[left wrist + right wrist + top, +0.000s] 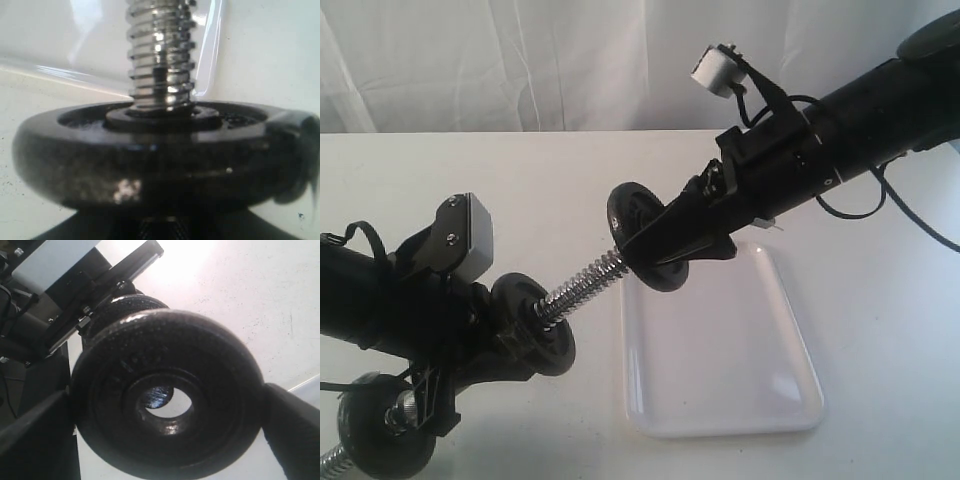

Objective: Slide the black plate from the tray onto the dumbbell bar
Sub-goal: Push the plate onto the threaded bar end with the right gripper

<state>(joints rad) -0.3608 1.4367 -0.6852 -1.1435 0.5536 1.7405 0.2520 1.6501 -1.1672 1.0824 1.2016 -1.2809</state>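
My right gripper is shut on the black plate, holding it on edge in the air above the tray's far-left corner. In the right wrist view both fingers press the plate's rim. The dumbbell bar's tip shows off-centre in the plate's hole. My left gripper is shut on the dumbbell bar, which slants up to the right, its threaded end meeting the plate. In the left wrist view the jaws are hidden behind a black disc on the bar.
Two other black discs sit on the bar: one just past my left gripper, one at the lower-left end. The white tray holds nothing. A white cloth backdrop hangs behind the white table.
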